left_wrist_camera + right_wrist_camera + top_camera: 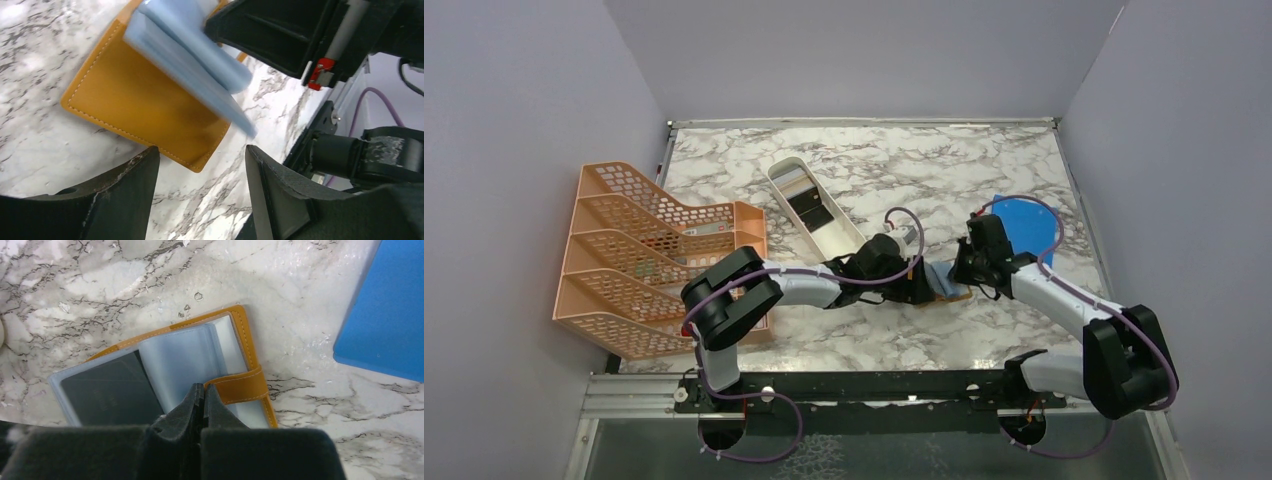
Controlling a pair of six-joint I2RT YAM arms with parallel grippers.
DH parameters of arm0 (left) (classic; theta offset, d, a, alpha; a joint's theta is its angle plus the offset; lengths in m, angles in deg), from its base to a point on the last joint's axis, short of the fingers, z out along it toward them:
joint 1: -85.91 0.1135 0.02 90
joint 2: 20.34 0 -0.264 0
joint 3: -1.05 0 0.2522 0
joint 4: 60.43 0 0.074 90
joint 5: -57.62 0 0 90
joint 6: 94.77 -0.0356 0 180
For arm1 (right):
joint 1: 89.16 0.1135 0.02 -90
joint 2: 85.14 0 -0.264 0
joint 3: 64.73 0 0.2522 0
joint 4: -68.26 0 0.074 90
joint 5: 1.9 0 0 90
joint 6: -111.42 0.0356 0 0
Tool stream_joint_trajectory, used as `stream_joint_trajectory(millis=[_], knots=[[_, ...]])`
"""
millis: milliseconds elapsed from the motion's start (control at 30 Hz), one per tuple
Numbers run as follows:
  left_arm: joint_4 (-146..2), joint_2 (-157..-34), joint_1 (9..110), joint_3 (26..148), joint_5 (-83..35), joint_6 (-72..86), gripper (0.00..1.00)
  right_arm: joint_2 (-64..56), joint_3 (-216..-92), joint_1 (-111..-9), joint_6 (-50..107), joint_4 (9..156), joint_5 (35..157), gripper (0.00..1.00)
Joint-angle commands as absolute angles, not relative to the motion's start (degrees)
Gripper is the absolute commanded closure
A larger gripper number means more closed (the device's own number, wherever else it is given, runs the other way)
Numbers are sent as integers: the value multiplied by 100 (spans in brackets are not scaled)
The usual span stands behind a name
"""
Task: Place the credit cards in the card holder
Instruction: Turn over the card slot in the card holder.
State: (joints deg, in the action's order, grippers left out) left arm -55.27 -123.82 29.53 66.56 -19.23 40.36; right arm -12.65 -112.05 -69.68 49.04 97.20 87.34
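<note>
The right gripper (202,389), its jaws pinching a clear leaf of the card holder (145,100), may lose this slippery leaf. The left gripper (200,152) has its jaws spread and empty.

Card holder (239,386), tray (814,205) on marble table (904,165)

My arms are white shells between chunky black joints, left arm (804,288) and right arm (1064,300) alike, each trailed by a looping purple cable (905,211). Bottom of the wrist frame, my left fingers (115,200) are matte black, scuffed pale along the edges. A small red tab (324,67) shows upper right.
</note>
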Motion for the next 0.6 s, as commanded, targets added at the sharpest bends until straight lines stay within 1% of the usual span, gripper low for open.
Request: stream_joint_trajectory(millis=[0,333,467,567], knots=[[-4650,-12260,2837,7017,-1695,4105,35,-1443,-11303,-6877,5035,9891,8908,99],[-4589,-12106,2808,7113,-1887,3867,35,-1469,-11016,-6877,5245,9539,9596,99],[-4589,-12038,2813,7028,-2017,3760,36,-1532,-10909,-6877,5329,9234,10296,99],[-4595,-11978,2808,6878,-2242,3689,38,-1606,-10850,-6868,5452,9181,10566,99]])
